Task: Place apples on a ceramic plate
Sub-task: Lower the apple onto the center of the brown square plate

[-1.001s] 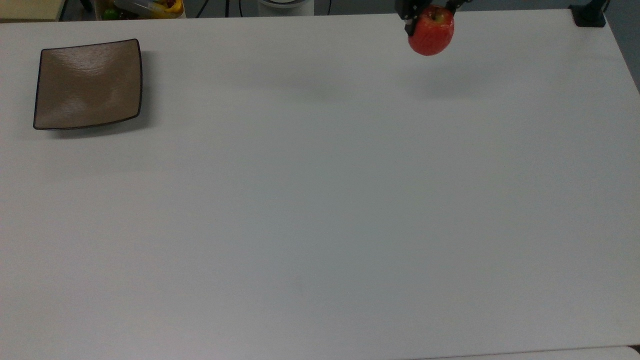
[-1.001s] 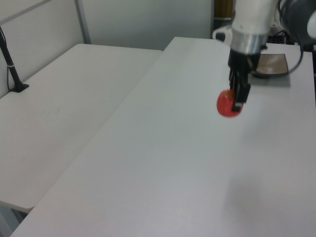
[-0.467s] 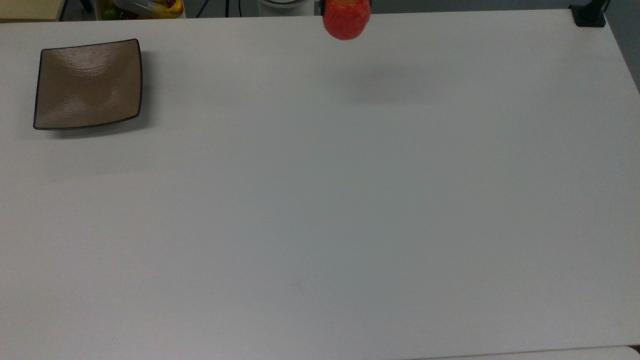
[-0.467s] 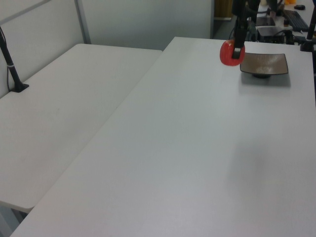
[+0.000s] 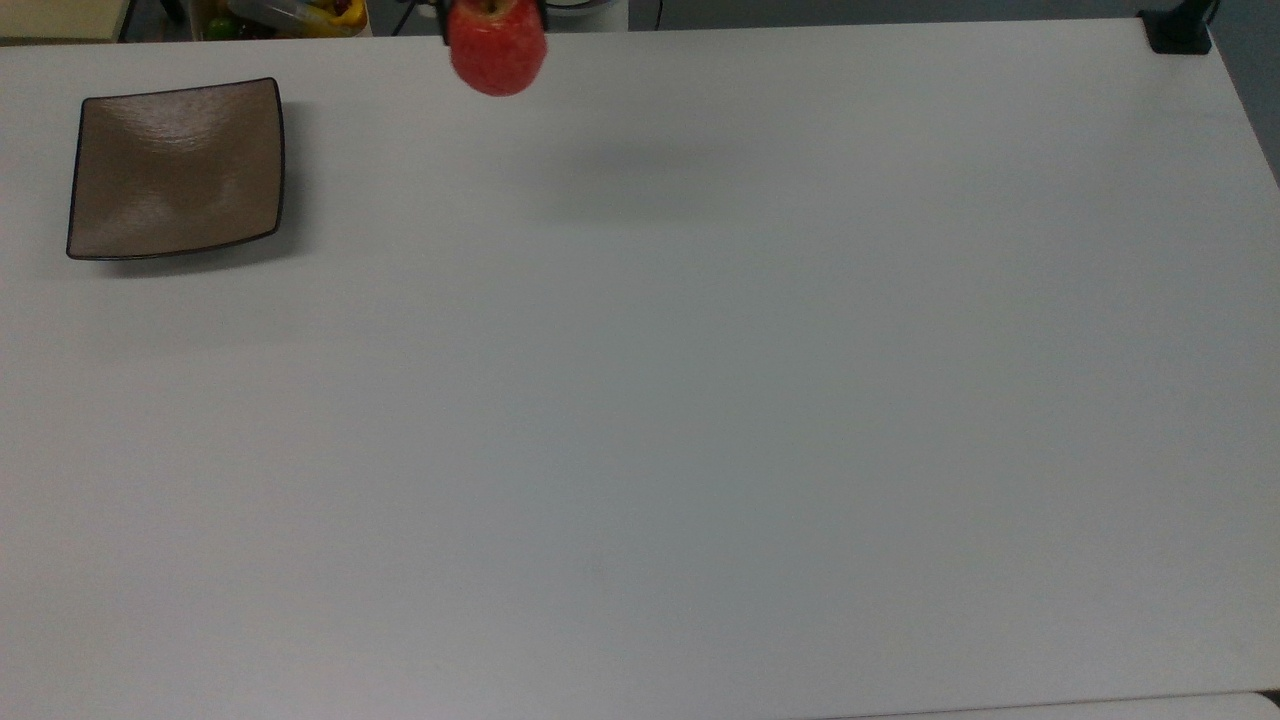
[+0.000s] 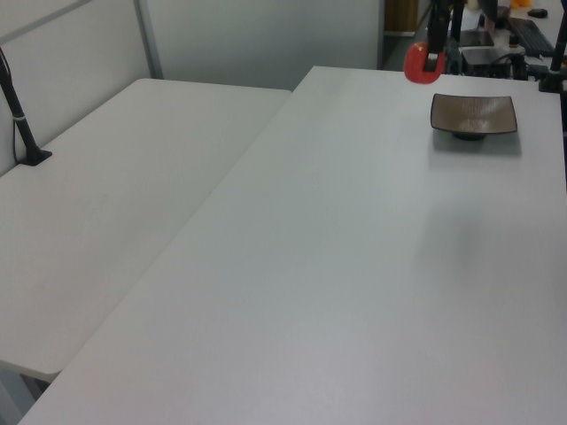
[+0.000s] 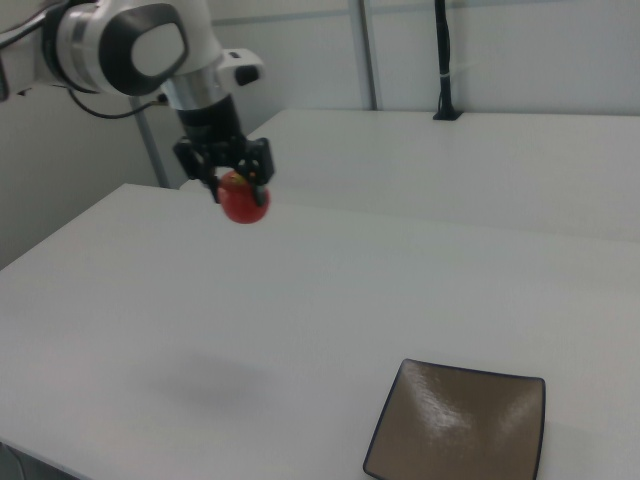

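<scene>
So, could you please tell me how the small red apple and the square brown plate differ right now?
The small round red apple is held up in the air by the tool, while the square glossy brown ceramic plate rests flat on the white table. The apple is round and far smaller; the plate is square, wide and shallow. The apple is bright red with a yellow-green patch at its top; the plate is plain taupe with a thin dark rim. The plate holds nothing.

Red apple (image 5: pixel 497 55) with yellow-green top, glossy taupe-brown plate (image 5: pixel 176 168) with dark rim, white table (image 5: pixel 700 400)
</scene>
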Controlling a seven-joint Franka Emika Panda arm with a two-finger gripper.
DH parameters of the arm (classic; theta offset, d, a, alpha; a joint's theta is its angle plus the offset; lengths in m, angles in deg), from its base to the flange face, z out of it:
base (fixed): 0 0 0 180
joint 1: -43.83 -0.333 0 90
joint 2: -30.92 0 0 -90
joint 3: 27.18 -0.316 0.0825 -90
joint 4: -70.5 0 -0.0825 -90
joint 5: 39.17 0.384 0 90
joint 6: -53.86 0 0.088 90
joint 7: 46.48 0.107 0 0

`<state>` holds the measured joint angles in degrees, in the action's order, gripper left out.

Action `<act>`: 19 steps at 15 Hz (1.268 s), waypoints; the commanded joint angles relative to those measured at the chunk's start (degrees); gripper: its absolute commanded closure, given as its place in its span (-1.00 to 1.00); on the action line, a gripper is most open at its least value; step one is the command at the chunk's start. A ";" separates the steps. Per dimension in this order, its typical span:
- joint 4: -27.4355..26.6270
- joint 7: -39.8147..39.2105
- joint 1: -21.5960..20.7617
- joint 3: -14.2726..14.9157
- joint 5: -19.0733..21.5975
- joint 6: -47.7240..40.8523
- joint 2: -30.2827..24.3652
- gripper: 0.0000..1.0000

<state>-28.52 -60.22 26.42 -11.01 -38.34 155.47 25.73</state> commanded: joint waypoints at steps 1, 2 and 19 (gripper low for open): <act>-0.38 -9.95 5.00 3.07 0.05 4.12 2.72 -0.09; -0.46 -14.16 6.41 4.04 0.05 4.47 3.60 -0.09; -11.80 -37.94 23.21 6.77 -3.82 28.46 18.45 -0.09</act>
<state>-38.57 -96.42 48.46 -4.10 -41.36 179.34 42.03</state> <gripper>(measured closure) 0.278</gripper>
